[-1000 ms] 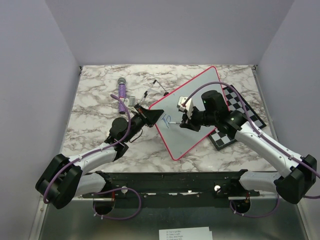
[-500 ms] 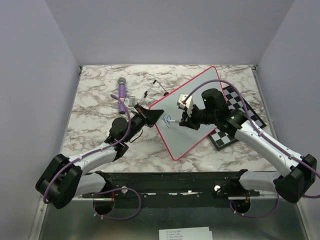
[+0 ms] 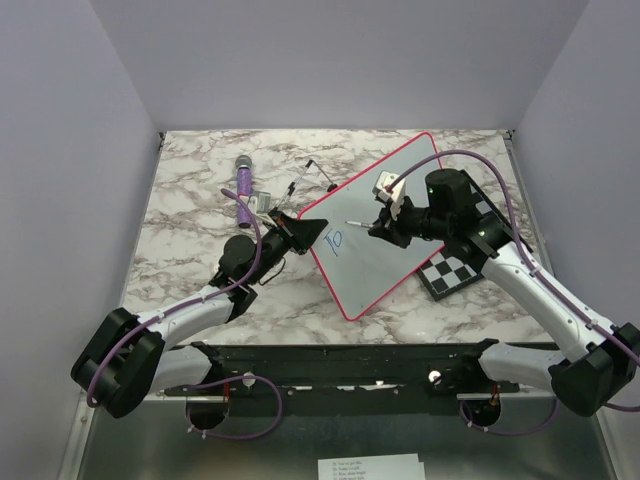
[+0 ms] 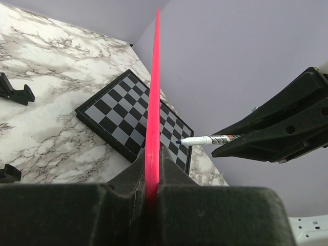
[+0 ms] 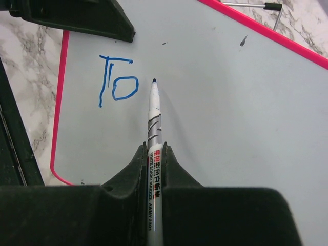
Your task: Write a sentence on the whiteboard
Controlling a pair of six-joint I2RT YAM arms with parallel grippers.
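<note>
The whiteboard (image 3: 375, 262), white with a pink-red rim, lies tilted at the table's centre-right. My left gripper (image 3: 303, 230) is shut on its left rim; in the left wrist view the rim (image 4: 154, 87) runs edge-on between the jaws of that gripper (image 4: 152, 160). The sentence (image 3: 335, 238) is blue and reads "To" (image 5: 117, 87). My right gripper (image 3: 388, 222) is shut on a white marker (image 5: 154, 120). The marker's blue tip points just right of the "o" and stands off the board, as the left wrist view of the marker (image 4: 205, 139) shows.
A black-and-white chessboard (image 3: 452, 272) lies partly under the whiteboard's right side; it also shows in the left wrist view (image 4: 115, 120). A purple microphone-like object (image 3: 243, 178) and thin black rods (image 3: 318, 172) lie at the back left. A black foot (image 4: 14, 92) sits on the marble.
My right gripper has moved right and back with the marker, off the writing. The blue "To" now shows uncovered. The left gripper has not moved.
</note>
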